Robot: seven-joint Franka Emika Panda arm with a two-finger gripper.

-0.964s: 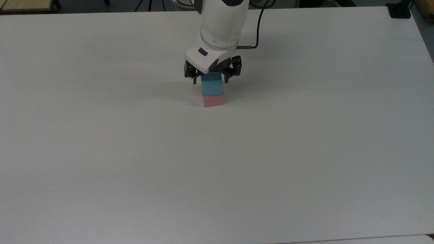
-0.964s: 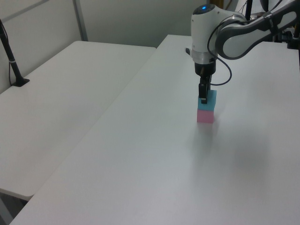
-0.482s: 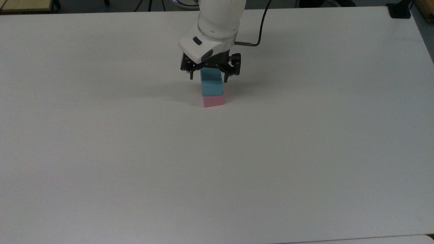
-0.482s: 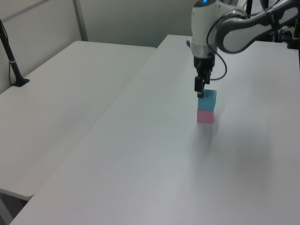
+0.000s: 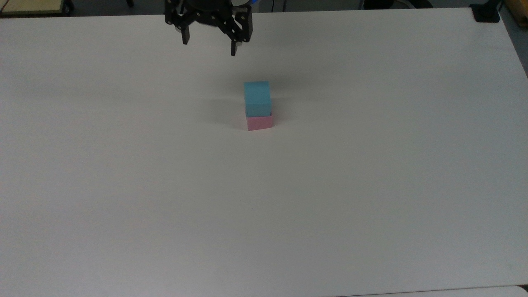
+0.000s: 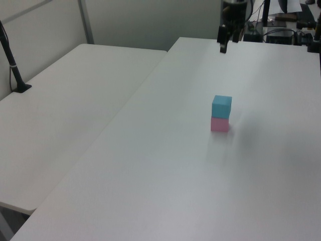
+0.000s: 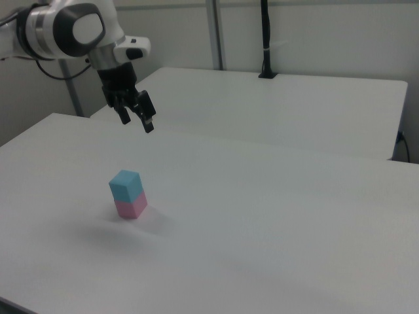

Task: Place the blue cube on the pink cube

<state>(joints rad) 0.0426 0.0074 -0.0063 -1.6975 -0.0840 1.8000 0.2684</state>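
Small light-blue matte foam-like cube seated squarely on the small pastel-pink matte foam-like cube, faces touching, edges close to flush, the pair standing upright on the white table a little far of centre. Black two-finger gripper raised high above the table, fingers spread wide with nothing between them. Seen in the top view, stack lying nearer to the camera than the claw and off to the top view's right; in the right view, stack below and slightly toward the right view's left of the claw, well apart from it; in the left view, claw far beyond the stack. No contact between fingers and either cube. Judged from how things lie: stacking apparently done, the top cube resting on its own. Any coming move likely a matter of clearing away, so the one relation that counts is the open air between claw and stack. Main risk only a stray sweep low toward the near side, enough to topple a light foam block.
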